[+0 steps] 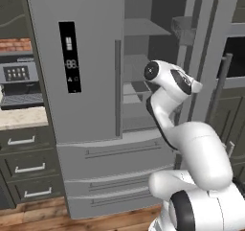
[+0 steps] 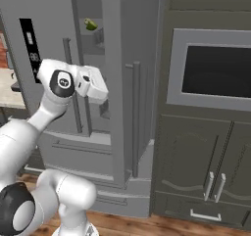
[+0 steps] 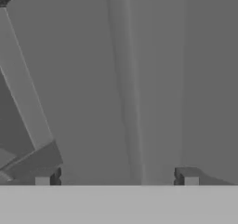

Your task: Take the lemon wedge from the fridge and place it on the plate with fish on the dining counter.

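A: Where was the lemon?

B: At the upper left of the right base view, a small yellow-green bit on a high shelf inside the fridge, seen through the gap of the open right door. It lay untouched.

A: And the pincer?

B: In the hand view its two dark tips stood wide apart at the bottom of the frame, with nothing between them. Ahead of it was plain grey fridge surface with a vertical seam down the middle; I couldn't tell whether that was the door or an inner wall. No lemon showed there.

A: So which step was that?

B: I'd judge the opening of the fridge door, before any reach for the lemon. In the left base view the arm rose from the lower right and the wrist sat at the middle of the frame, in front of the open compartment, level with a lower shelf.

A: What did the next move call for?

B: Probably moving the hand on to the right to swing the right door wider open, before going for the lemon. The door edge sat near the wrist, so clearance mattered.
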Motion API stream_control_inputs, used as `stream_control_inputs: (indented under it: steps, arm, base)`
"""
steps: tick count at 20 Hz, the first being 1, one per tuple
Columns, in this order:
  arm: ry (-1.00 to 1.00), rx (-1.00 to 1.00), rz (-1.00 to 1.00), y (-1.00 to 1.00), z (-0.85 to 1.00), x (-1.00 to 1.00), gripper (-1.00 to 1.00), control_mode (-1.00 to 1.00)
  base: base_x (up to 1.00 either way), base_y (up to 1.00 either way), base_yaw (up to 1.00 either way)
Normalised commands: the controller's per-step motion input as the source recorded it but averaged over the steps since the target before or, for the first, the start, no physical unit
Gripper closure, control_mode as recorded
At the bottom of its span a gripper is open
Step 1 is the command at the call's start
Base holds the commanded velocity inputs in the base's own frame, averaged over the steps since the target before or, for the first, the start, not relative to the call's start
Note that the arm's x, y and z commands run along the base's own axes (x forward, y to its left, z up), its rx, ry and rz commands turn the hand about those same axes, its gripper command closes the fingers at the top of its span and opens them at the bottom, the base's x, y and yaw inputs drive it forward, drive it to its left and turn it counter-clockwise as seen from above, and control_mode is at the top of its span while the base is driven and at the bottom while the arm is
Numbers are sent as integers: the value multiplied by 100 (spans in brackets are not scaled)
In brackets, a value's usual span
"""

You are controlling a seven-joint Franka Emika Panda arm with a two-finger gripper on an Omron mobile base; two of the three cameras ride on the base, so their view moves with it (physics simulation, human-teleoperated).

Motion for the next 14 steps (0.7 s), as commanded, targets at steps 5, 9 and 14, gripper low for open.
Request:
stream_control_inputs:
  steps: [5,9,14]
  arm:
    - [0,0,-20,-100,-21,-13,-100,-100]
    - [-7,1,-11,-65,9,-48,-100,-100]
    - [-15,-8,4,81,40,-76,-100,-100]
  base:
    - [0,0,0]
    - [0,0,0]
    - [0,0,0]
